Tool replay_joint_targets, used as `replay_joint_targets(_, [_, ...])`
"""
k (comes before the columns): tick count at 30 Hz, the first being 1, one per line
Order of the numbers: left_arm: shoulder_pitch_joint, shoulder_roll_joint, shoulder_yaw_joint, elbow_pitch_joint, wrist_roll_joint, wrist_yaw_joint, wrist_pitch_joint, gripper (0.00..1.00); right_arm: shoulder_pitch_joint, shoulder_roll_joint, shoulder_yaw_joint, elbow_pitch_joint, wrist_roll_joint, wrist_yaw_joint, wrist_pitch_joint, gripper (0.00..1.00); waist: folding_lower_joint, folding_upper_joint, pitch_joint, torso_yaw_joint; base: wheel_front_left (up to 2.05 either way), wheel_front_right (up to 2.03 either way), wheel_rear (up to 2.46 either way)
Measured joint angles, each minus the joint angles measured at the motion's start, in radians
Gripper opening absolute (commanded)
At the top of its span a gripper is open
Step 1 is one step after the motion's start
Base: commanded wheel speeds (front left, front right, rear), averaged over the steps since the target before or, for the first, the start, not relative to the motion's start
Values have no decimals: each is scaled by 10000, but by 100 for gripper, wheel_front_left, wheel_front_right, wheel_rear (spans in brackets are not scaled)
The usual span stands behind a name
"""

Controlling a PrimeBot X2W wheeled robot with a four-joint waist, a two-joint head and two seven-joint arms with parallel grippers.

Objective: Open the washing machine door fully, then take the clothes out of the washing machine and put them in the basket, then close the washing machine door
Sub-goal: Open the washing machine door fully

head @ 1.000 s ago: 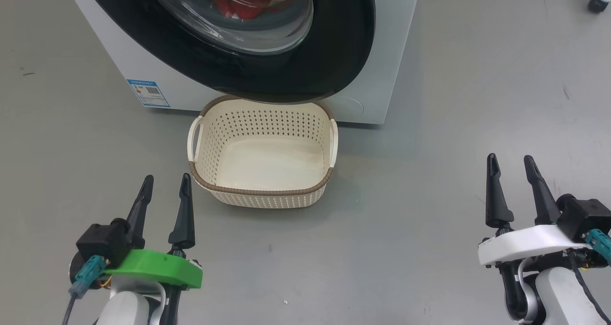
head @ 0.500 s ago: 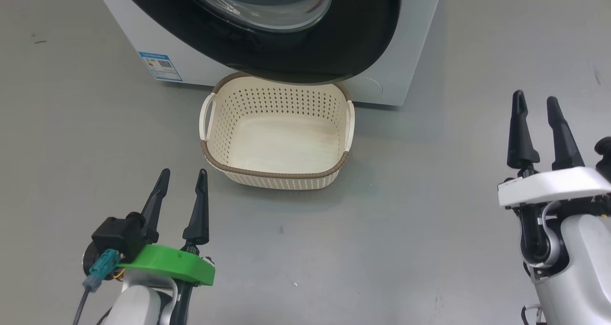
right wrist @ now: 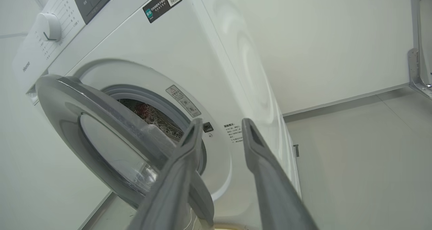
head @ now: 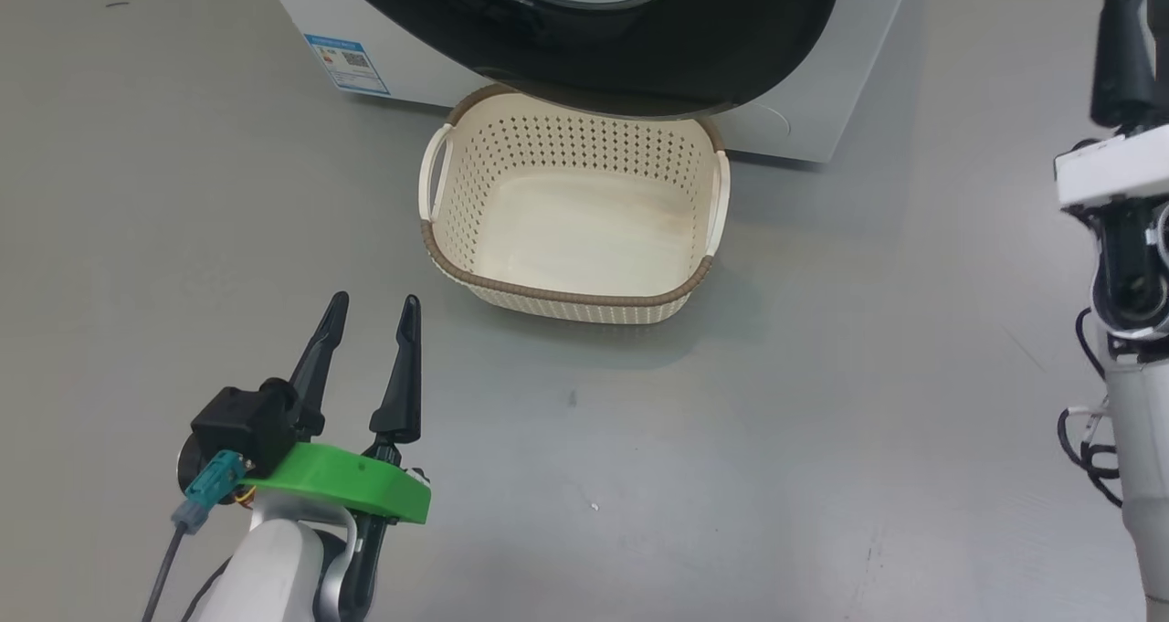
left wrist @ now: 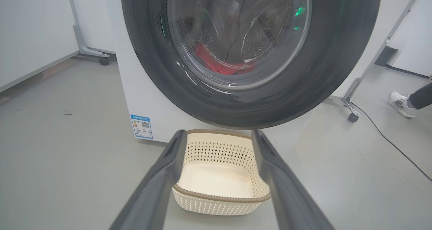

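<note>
The washing machine (head: 822, 120) stands at the top of the head view, and its door (head: 694, 47) hangs over the basket (head: 566, 295). In the right wrist view the door (right wrist: 101, 122) stands ajar in front of the drum opening. Through the door's glass in the left wrist view I see the red clothes (left wrist: 216, 62) in the drum. The cream basket (left wrist: 219, 198) sits on the floor below the door and holds nothing. My left gripper (head: 374, 304) is open, low and left of the basket. My right gripper (right wrist: 221, 122) is open, raised beside the door's free edge, with nothing between its fingers.
Grey floor lies all around the basket. A person's foot (left wrist: 400, 103) in a white shoe is at the right. A metal frame leg on a castor (left wrist: 352, 117) and a floor cable (left wrist: 391, 144) are right of the machine. A white wall (right wrist: 337, 54) is behind it.
The head camera has shifted, so machine and basket sit further right and higher. My right gripper has risen to the view's top right edge. The left gripper stays open.
</note>
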Motion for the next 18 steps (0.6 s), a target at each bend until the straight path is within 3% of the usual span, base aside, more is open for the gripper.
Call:
replay_joint_targets(4, [-90, 0, -169, -8, -140, 0, 0, 100, -713, -161, -58, 119, 102, -2, 445, 0, 0, 0, 204, 220, 0, 0, 0])
replay_joint_targets(8, [-118, -4, -334, -8, -351, 0, 0, 100, -1251, -13, -393, 458, 955, -115, 982, 0, 0, 0, 393, 469, 0, 0, 0])
replay_joint_targets(11, [-215, -4, -447, -6, -460, 0, 0, 100, -1736, 263, -708, 876, 1877, -326, 1618, 0, 0, 0, 570, 728, 0, 0, 0])
replay_joint_targets(18, [-342, -8, -683, -10, -500, 0, 0, 100, -2783, 291, -1064, 1490, 2734, -828, 2602, 0, 0, 0, 844, 1182, 0, 0, 0])
